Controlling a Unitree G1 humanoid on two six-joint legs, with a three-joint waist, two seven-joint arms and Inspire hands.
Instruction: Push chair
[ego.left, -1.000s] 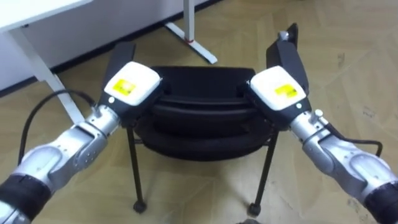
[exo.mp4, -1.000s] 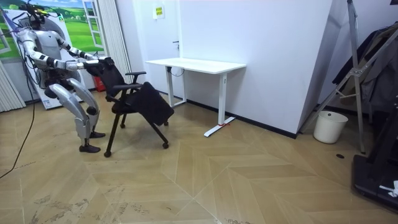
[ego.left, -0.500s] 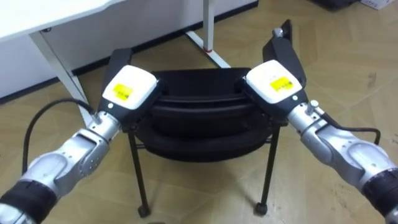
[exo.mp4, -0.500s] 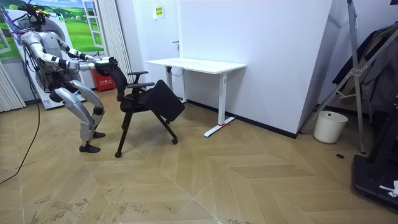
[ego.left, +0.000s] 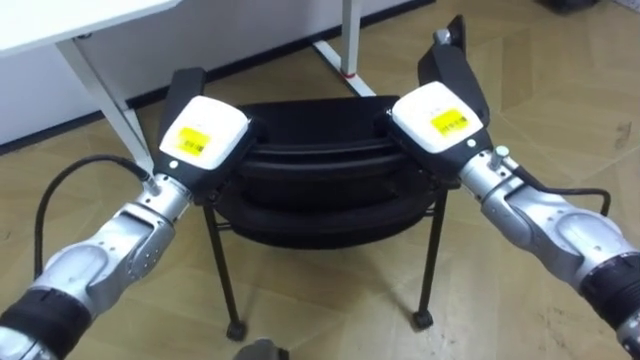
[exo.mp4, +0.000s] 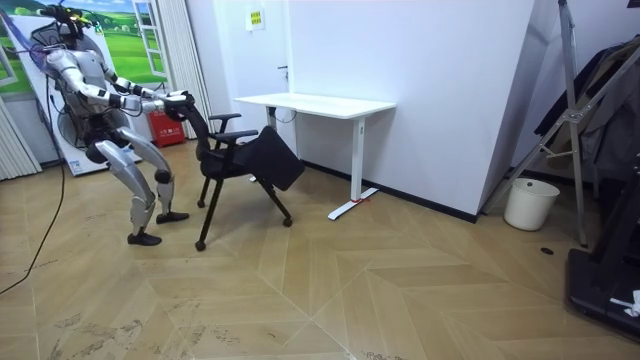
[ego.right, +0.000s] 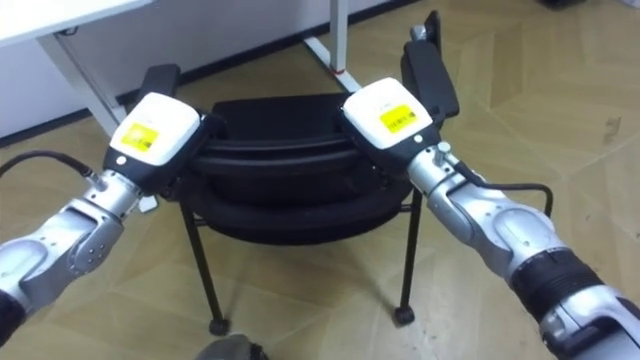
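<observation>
Just short of the white desk (exo.mp4: 318, 103), the black chair (ego.left: 322, 215) is standing, its backrest (ego.left: 320, 150) turned away from it. My left hand (ego.left: 203, 140) and right hand (ego.left: 437, 118) are resting on the backrest's top corners. With the fingers hidden behind it, I cannot tell their grip.

White desk (exo.mp4: 315, 103) against white wall (exo.mp4: 430, 80); herringbone wood floor (exo.mp4: 380, 290); white bin (exo.mp4: 528, 203) at room view's right.

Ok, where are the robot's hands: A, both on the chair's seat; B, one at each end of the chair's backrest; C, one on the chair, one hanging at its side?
B: the left hand and right hand sit at opposite ends of the backrest of the chair.
</observation>
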